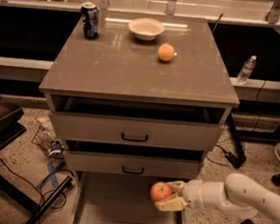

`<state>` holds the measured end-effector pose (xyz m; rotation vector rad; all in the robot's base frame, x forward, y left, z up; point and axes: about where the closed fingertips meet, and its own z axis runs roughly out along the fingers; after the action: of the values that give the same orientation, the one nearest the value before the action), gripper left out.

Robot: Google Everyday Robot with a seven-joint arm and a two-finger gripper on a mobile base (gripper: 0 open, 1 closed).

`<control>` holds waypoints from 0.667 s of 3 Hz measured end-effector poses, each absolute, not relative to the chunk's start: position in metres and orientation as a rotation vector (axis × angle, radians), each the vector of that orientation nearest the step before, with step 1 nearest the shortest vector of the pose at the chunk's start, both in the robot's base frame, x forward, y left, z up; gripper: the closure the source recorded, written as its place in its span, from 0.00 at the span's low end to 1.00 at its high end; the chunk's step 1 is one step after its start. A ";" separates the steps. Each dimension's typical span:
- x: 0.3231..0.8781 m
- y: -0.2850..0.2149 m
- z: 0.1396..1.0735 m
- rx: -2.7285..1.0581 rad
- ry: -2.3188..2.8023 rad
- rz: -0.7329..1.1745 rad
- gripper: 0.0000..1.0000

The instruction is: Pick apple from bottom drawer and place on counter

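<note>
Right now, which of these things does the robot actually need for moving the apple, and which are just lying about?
For the job:
apple, gripped in the hand
bottom drawer, pulled open under it
counter, where it should go

Just lying about:
soda can, bowl and orange fruit on the counter
water bottle off to the right
</note>
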<state>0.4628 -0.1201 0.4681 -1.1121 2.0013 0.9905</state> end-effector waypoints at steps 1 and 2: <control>0.451 -0.146 0.529 -1.046 1.976 1.027 1.00; 0.428 -0.178 0.591 -0.966 1.934 1.016 1.00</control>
<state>0.4278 -0.1777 0.5906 -0.9659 1.9342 1.0156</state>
